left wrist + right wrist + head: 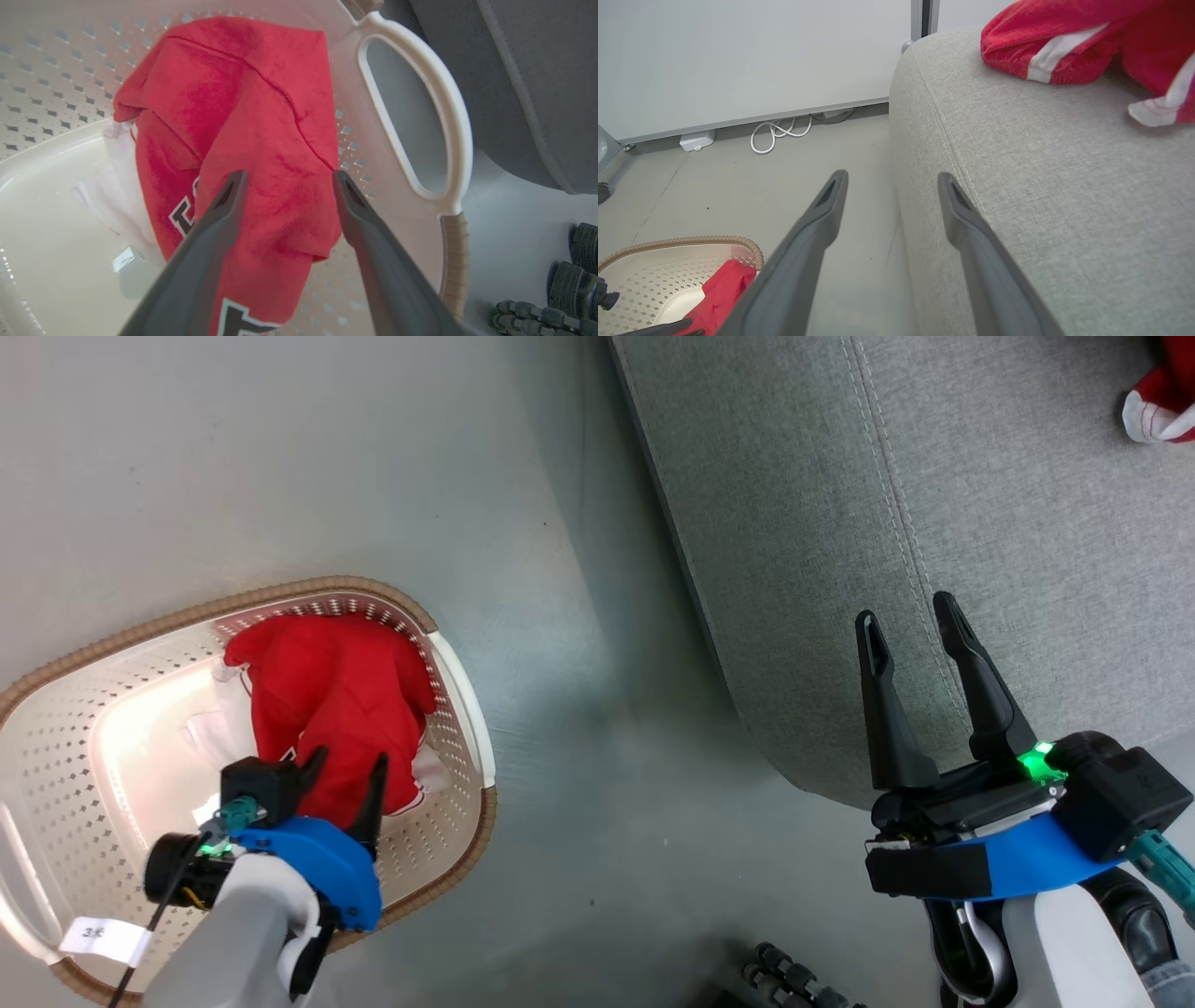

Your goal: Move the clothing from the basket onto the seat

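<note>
Clothing first: in the head view, a crumpled bright red fabric jersey (336, 709) lies inside the cream-white perforated plastic basket (112, 644), against the basket wall nearest the large grey fabric sofa (794, 523). Your left gripper (347, 761) hangs inside the basket over that jersey, fingers spread wide and holding nothing. The sofa stands to the right of the basket, across a strip of floor. Your right gripper (906, 609) hovers over the sofa's near edge, also wide and empty. A second red jersey with white trim (1158, 401) lies on the sofa, well apart from the basket.

In the left wrist view, the two dark fingers straddle a fold of the jersey in the basket; you cannot tell whether they touch it. Dark lettering edged in white (182, 214) shows on the cloth, beside the basket's white loop handle (448, 116).

In the right wrist view, the wide fingers point past the sofa's stitched seam, with the basket low at the left and the second jersey on the cushion beyond.
</note>
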